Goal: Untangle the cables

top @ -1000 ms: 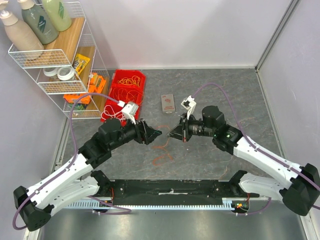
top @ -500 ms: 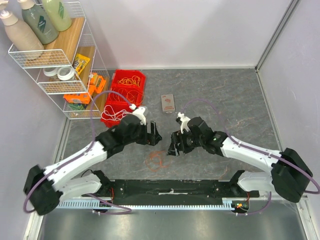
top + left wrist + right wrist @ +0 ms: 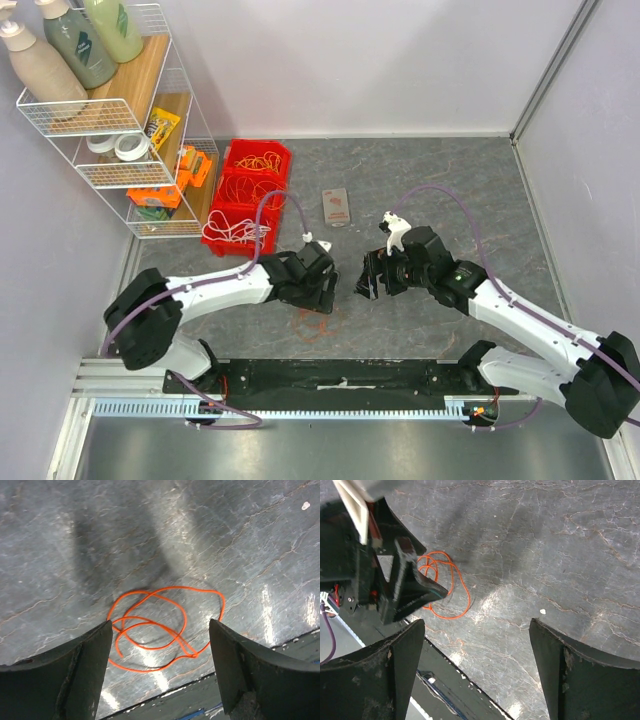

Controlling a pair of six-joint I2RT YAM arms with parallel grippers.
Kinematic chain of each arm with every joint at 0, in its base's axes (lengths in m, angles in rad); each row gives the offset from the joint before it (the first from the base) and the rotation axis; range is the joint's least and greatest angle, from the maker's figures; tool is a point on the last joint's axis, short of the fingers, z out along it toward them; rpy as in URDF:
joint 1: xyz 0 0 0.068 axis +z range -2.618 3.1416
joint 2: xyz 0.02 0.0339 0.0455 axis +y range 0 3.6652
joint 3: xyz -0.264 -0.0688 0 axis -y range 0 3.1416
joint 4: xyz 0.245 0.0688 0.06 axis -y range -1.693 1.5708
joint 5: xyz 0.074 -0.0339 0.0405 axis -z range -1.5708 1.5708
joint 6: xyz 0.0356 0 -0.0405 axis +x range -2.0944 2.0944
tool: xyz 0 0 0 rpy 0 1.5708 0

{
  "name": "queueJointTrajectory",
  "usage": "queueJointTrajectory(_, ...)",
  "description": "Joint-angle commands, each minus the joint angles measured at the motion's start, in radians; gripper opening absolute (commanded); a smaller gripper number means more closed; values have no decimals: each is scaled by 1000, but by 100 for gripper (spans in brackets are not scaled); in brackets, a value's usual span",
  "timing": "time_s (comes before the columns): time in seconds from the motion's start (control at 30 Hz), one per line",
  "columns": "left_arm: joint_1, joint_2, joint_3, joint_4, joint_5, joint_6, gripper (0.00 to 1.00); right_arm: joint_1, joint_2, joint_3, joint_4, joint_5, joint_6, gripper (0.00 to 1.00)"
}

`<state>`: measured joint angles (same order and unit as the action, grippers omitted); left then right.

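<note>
One orange cable [image 3: 317,323] lies on the grey table as a loose coil of overlapping loops, close to the near edge. In the left wrist view the cable [image 3: 192,654] sits below and between the fingers of my left gripper [image 3: 160,622], which is open and holds nothing. From above, the left gripper [image 3: 322,290] hangs just beyond the coil. My right gripper [image 3: 364,281] faces it from the right, open and empty [image 3: 476,622]. The right wrist view shows the cable [image 3: 468,596] partly hidden behind the left gripper [image 3: 410,587]. More orange cables [image 3: 262,160] fill a red bin, and white cables [image 3: 230,232] lie at its near end.
The red bin [image 3: 282,165] stands at the back left beside a wire rack [image 3: 110,120] with bottles and tape. A small pinkish card [image 3: 336,206] lies on the table behind the grippers. A black rail [image 3: 340,378] runs along the near edge.
The right gripper has gone from shut to open. Both grippers have come down and nearer to the front edge. The orange cable now rests as a loose coil on the table.
</note>
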<state>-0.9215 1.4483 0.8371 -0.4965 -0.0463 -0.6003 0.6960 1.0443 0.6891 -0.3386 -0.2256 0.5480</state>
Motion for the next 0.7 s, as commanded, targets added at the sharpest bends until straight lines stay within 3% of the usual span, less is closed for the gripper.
queueJointTrajectory(0.0,-75,95,66,-59,-102,-134,84,-3,11,0,3,8,-11,92)
queueJointTrajectory(0.13,-134,194,100,-76,-113,-179,79,-3,10,-7,24,-8,-5,92)
queueJointTrajectory(0.33,-157,222,120,-108,-196,-213,54,-3,10,-6,26,-11,-8,92)
queueJointTrajectory(0.43,-154,202,137,-117,-256,-167,31,-3,3,-14,26,-8,-3,92)
queueJointTrajectory(0.5,-142,182,161,-119,-279,-119,8,-3,-6,-17,27,-6,-2,92)
queueJointTrajectory(0.53,-128,176,177,-117,-283,-98,2,-3,-9,-19,24,-3,-2,92)
queueJointTrajectory(0.67,-18,136,235,-82,-216,16,2,-4,-18,-17,15,-4,-6,92)
